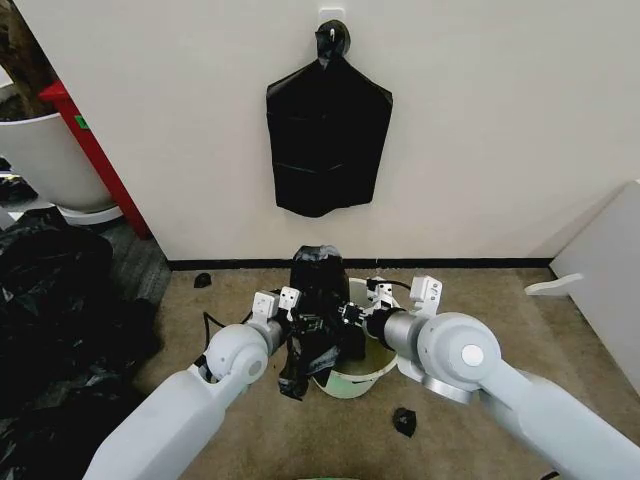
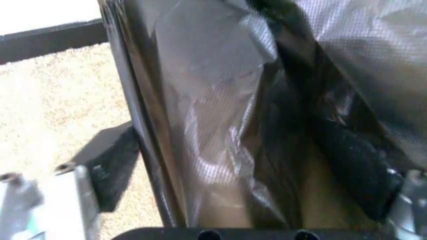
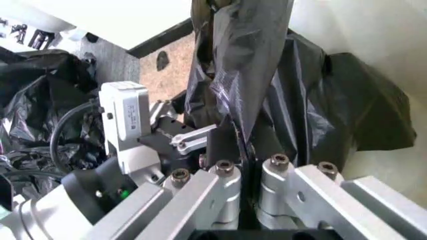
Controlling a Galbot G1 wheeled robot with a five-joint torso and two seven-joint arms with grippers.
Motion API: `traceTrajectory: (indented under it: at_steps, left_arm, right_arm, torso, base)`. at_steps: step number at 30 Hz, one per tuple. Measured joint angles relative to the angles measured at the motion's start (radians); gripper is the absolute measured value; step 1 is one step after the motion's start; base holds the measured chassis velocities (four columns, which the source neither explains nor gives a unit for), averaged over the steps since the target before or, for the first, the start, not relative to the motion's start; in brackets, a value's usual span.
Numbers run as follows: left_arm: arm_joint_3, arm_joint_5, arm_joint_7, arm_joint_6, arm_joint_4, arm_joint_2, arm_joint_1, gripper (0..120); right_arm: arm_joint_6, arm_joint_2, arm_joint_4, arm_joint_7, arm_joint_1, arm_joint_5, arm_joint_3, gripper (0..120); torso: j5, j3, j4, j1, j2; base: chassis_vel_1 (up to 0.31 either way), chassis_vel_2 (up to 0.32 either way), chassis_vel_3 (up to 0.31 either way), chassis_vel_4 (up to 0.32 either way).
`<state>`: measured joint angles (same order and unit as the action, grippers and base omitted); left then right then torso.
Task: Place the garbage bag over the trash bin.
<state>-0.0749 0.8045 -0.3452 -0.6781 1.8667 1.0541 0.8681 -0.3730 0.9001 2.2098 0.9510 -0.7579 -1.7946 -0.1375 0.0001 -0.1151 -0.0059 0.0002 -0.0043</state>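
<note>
The garbage bag (image 1: 318,290), thin glossy black plastic, stands bunched upright over the near-left rim of the cream-white trash bin (image 1: 368,380) on the carpet. Some of it hangs down outside the bin's left side. My right gripper (image 1: 352,313) reaches in from the right. In the right wrist view its fingers (image 3: 227,182) sit close together, and the right gripper (image 3: 250,170) is shut on a fold of the garbage bag (image 3: 247,75). My left gripper (image 1: 303,325) is at the bag's left side. In the left wrist view the left gripper (image 2: 237,167) is open wide, with the bag's film (image 2: 220,110) between its fingers.
A flat black bag bundle (image 1: 328,150) hangs from a wall hook straight behind. A bulky heap of black plastic (image 1: 50,330) lies at the left, beyond it a large white tub (image 1: 40,150). Small black scraps (image 1: 404,421) lie on the carpet. A white panel (image 1: 600,260) stands at the right.
</note>
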Motion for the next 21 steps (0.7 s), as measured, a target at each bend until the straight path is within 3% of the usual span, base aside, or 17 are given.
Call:
traceTrajectory:
  at_steps: [6, 10, 18, 21]
  left_arm:
    - [-0.007, -0.001, 0.0, 0.001, -0.012, 0.009, -0.005, 68]
    - [-0.011, -0.003, -0.001, 0.002, -0.016, 0.013, -0.003, 47]
    - [-0.008, -0.004, -0.003, 0.003, -0.019, 0.008, 0.012, 24]
    - [-0.001, -0.005, -0.006, 0.003, -0.014, 0.006, 0.028, 9]
  right_arm:
    - [0.002, -0.002, 0.002, 0.0, -0.011, 0.003, 0.002, 0]
    - [0.004, -0.002, 0.003, 0.0, -0.02, 0.008, 0.005, 0]
    - [0.005, -0.002, 0.006, 0.0, -0.029, 0.01, 0.015, 0]
    - [0.005, -0.002, 0.009, -0.002, -0.043, 0.02, 0.022, 0]
  torso:
    - [0.0001, 0.0, 0.0, 0.0, 0.0]
    - [0.0001, 0.0, 0.0, 0.0, 0.0]
    - [0.0, 0.0, 0.0001, 0.0, 0.0]
    - [0.0, 0.0, 0.0001, 0.0, 0.0]
  base:
    - [0.0, 0.0, 0.0, 0.0]
    - [0.0, 0.0, 0.0, 0.0]
    - [0.0, 0.0, 0.0, 0.0]
    - [0.0, 0.0, 0.0, 0.0]
